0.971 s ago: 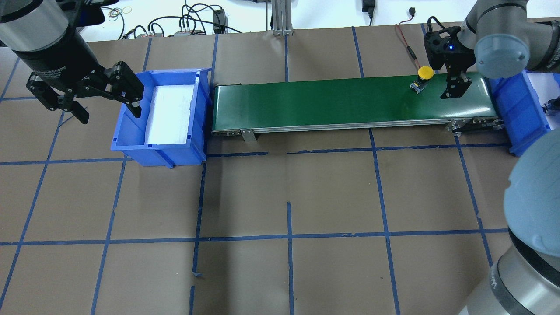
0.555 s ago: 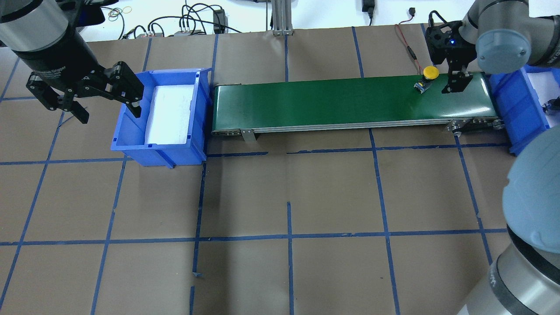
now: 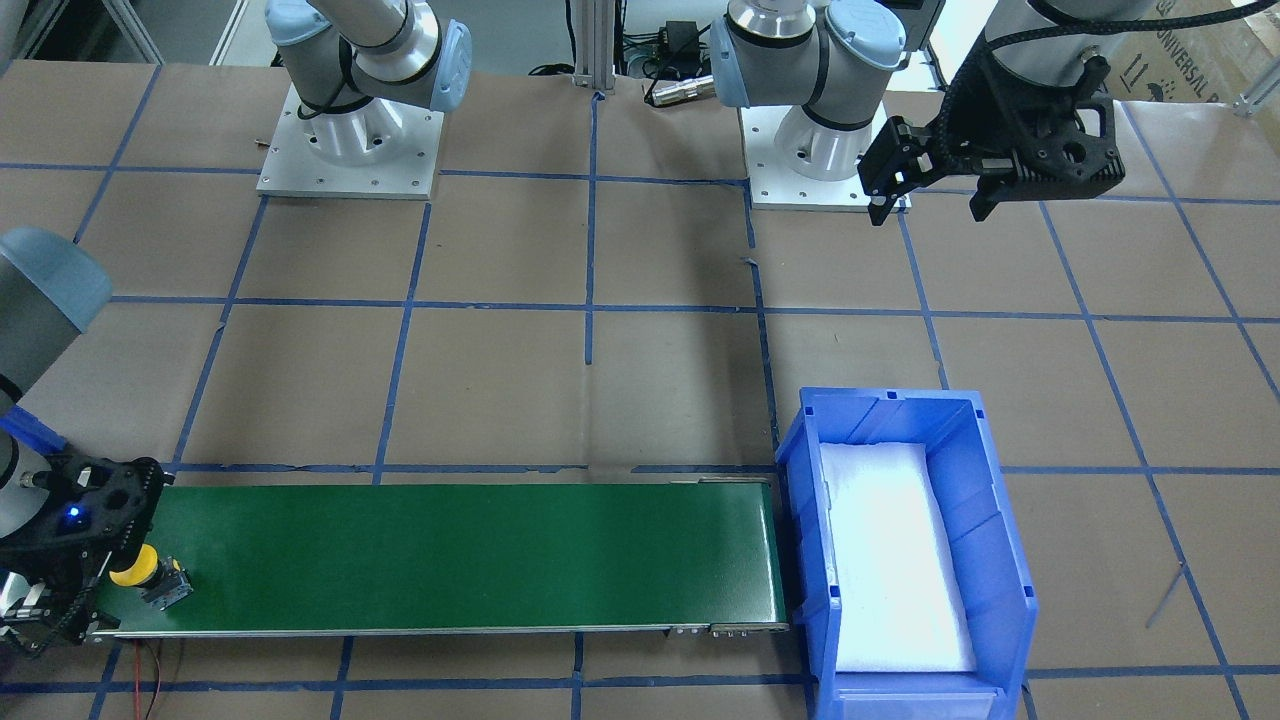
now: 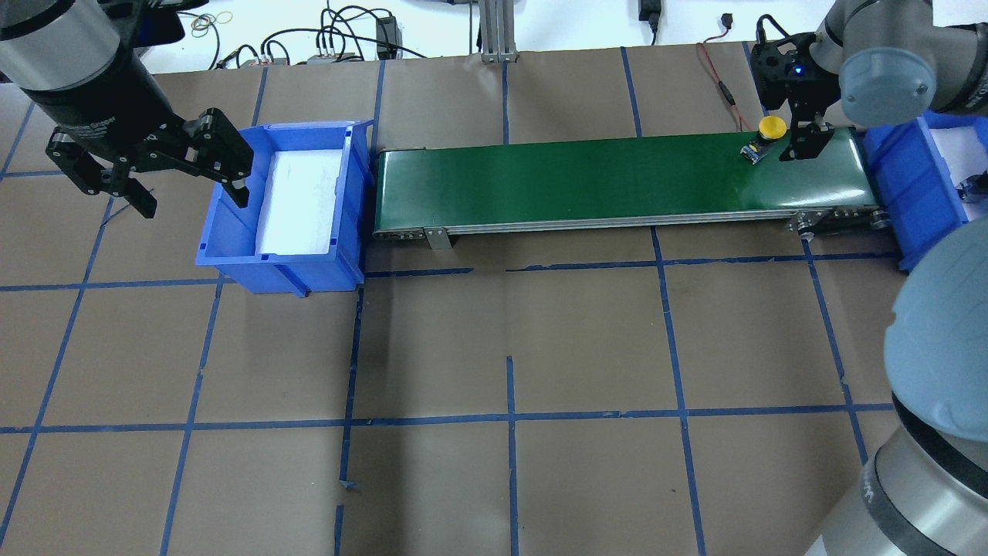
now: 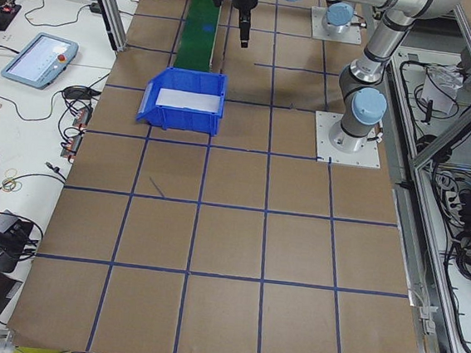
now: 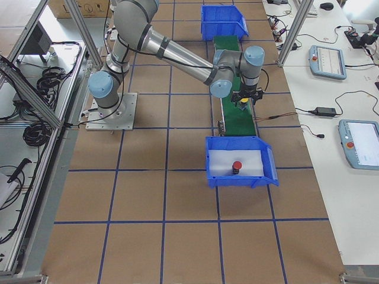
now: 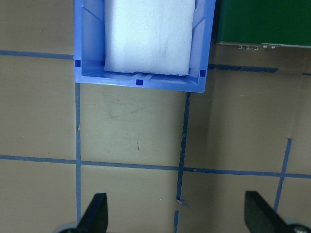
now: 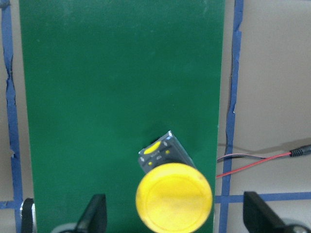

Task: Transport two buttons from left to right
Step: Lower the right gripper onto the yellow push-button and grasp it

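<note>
The yellow button [image 4: 772,127] lies tilted on its small dark base near the right end of the green conveyor belt [image 4: 579,177]. It also shows in the front view [image 3: 135,570] and the right wrist view [image 8: 174,196]. My right gripper [image 4: 789,130] is open, with one finger on each side of the yellow cap and not touching it. The red button [image 6: 237,166] stands on white foam in the right blue bin [image 6: 243,182]. My left gripper [image 4: 189,199] is open and empty, held over the brown table beside the left blue bin [image 4: 231,255].
The left bin holds only a white foam pad [image 4: 297,201]. The right bin [image 4: 903,177] butts against the belt's right end. A red and black wire [image 8: 262,162] lies on the table beside the belt. Cables lie along the far table edge [image 4: 340,38].
The yellow button has ridden right along the belt toward its end. My right gripper has shifted right and back with it, still open. The left arm has not moved.
</note>
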Controlling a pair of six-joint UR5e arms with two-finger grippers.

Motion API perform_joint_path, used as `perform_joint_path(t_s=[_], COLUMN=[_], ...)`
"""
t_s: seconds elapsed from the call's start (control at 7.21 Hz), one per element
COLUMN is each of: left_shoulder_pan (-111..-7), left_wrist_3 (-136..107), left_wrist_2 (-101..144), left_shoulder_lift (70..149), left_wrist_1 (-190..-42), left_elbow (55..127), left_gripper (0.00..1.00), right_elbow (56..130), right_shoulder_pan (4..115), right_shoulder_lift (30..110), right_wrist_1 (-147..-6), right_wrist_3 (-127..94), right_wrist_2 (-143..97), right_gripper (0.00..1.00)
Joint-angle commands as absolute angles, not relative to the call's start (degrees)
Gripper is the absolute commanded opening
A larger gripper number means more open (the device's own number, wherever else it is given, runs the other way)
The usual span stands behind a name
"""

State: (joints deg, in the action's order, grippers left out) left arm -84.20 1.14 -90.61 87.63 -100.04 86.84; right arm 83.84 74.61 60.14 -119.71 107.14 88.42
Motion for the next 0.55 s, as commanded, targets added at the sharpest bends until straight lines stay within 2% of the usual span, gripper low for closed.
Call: perform_joint_path(t_s=[0.0, 0.14, 0.28, 0.42], left_shoulder_pan=[-84.2, -84.29, -84.2, -84.29], left_wrist_3=[1.14, 1.14, 1.14, 1.14], left_wrist_2=[-90.62, -90.62, -90.62, -90.62], left_shoulder_lift=[87.63, 87.63, 87.63, 87.63], left_wrist_1=[-100.11, -100.11, -100.11, -100.11], left_elbow=[86.84, 86.84, 86.84, 86.84], left_gripper=[1.0, 1.0, 1.0, 1.0], right_elbow=[83.93, 83.94, 83.94, 83.94], right_shoulder_pan=[74.53, 74.53, 74.53, 74.53], right_shoulder_lift=[60.12, 60.03, 60.12, 60.03], right_wrist_1=[-119.71, -119.71, -119.79, -119.79], right_wrist_3=[107.14, 107.14, 107.23, 107.23], right_wrist_2=[88.42, 88.42, 88.5, 88.77], right_gripper=[1.0, 0.99, 0.82, 0.71])
